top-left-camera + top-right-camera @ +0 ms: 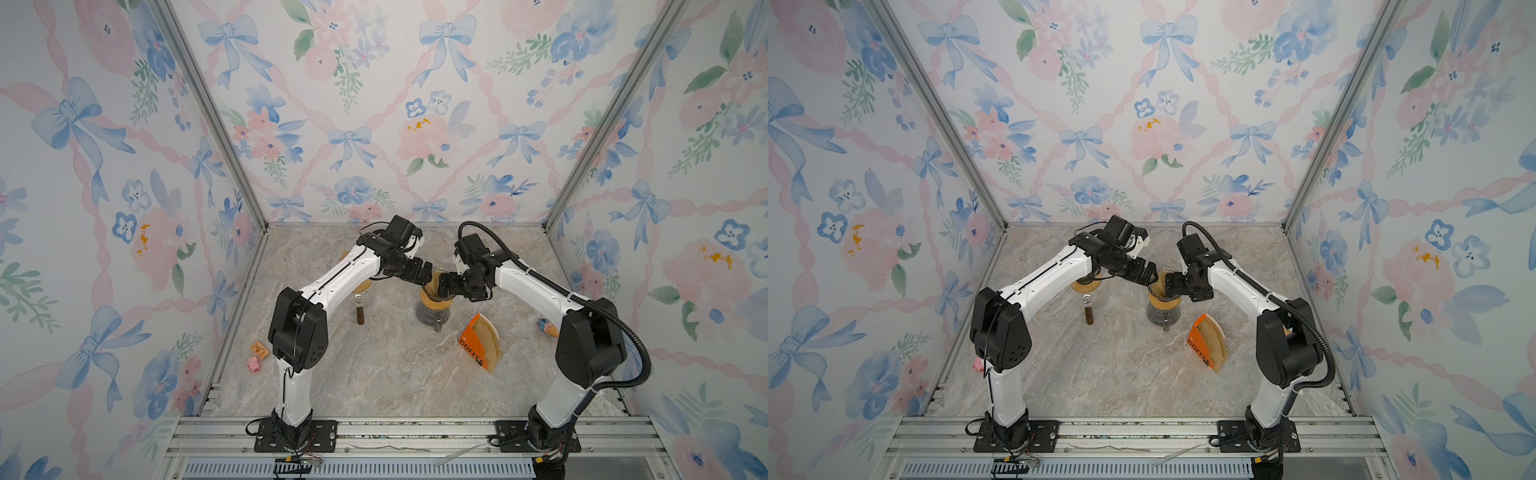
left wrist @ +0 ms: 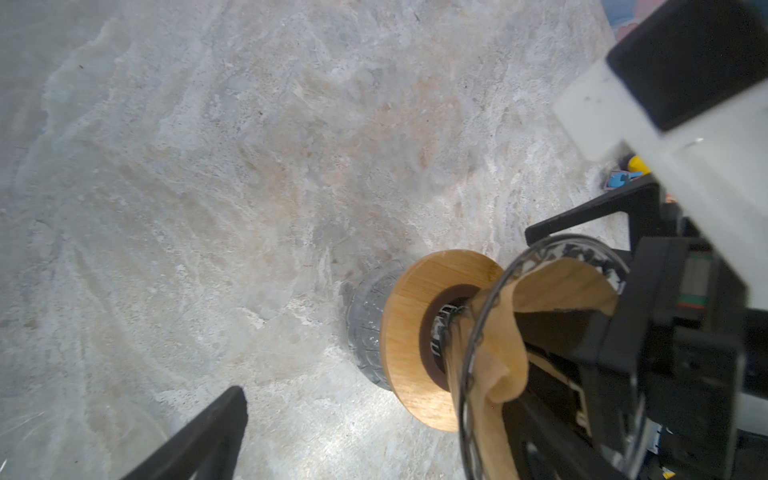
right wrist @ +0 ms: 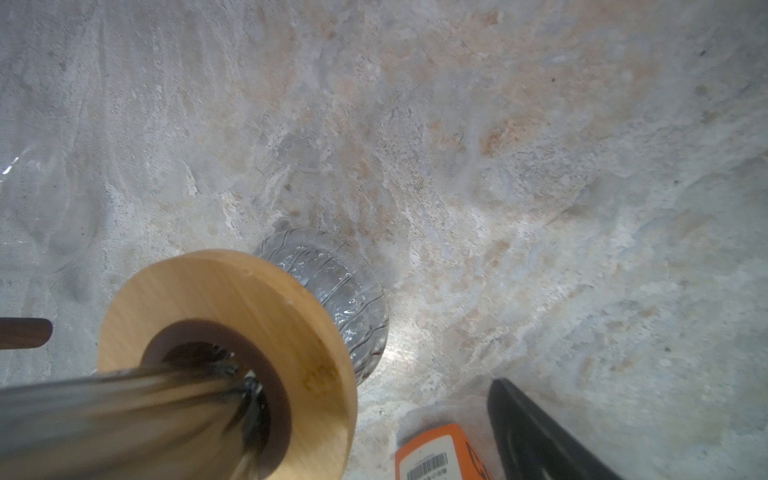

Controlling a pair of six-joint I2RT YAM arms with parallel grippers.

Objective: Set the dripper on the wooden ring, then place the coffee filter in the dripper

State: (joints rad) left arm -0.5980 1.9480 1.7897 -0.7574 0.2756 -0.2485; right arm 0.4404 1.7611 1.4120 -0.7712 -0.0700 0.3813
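Filter (image 2: 552,286) sits in dripper (image 2: 405,332), rim curled, not flat. Left claw (image 1: 422,272) wide, empty, at 11 o'clock of dripper. Right claw (image 1: 442,286) wide too, at 2 o'clock. Push paper down softly; don't tip dripper.

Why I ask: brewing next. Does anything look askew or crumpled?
The coffee filter in the dripper is crumpled: in the left wrist view one edge folds over and sags rather than lining it smoothly.
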